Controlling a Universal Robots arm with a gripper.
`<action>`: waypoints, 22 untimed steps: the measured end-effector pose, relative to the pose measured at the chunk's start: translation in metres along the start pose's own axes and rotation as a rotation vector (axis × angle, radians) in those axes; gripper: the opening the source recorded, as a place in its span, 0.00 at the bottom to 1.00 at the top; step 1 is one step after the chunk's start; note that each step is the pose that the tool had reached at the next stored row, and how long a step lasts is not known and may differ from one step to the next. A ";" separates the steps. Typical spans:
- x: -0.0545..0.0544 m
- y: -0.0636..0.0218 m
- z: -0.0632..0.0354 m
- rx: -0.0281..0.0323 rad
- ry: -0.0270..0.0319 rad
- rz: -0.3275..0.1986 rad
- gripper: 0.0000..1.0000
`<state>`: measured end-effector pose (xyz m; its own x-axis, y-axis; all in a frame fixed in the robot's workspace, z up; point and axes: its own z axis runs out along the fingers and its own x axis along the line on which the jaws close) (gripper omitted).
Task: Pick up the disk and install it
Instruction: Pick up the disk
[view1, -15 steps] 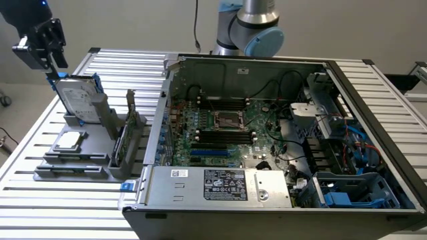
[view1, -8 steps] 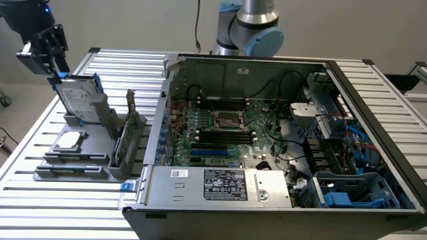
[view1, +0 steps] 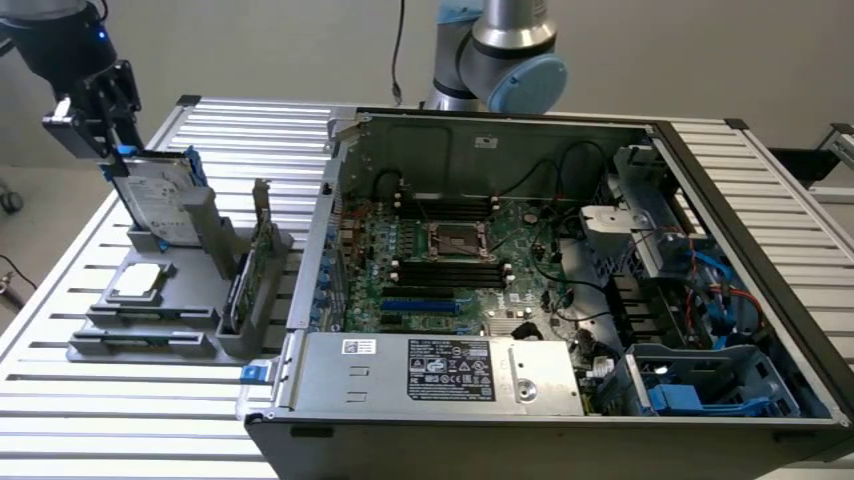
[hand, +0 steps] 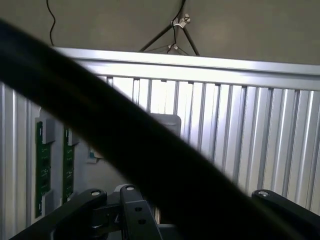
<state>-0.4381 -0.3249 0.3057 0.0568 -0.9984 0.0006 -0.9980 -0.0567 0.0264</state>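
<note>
Disk (view1: 160, 205): stands on edge in a grey holder (view1: 203, 245) on the exterior view's left. Its label face shows and blue rails run along its edges. It has not yet been lifted.
End effector (view1: 104, 135): right over the disk's upper end, jaws spread wide, with the top blue rail just at its tips. I cannot tell whether anything touches the disk.
Holder: also carries a green card (view1: 260, 260) upright in the next slot and a small silver square (view1: 140, 283) lying flat on its lower step (neither is the part wanted).
Computer case (view1: 534, 128): open, resting on the slatted surface (view1: 80, 420), apart from the disk toward the exterior view's right. A drive cage (view1: 701, 385) with a blue bracket sits in its corner at the exterior view's lower right.
Step in hand: the pick-up, at the approach-to-grasp stage by my reading. Installing has not begun.
Next move calls for: jaws centred across the disk's thin sides and closing on metal, not only on plastic rail. The pull should then run straight along the slot, so the holder neither binds nor tips.
</note>
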 end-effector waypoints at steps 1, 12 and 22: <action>-0.001 0.0000 0.0018 0.0001 0.0000 0.000 0.54; -0.009 0.0033 0.0136 -0.0019 0.0003 0.000 0.54; -0.008 0.0058 0.0138 -0.0060 0.0181 0.000 0.54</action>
<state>-0.4447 -0.3168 0.2921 0.0569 -0.9982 0.0187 -0.9979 -0.0562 0.0324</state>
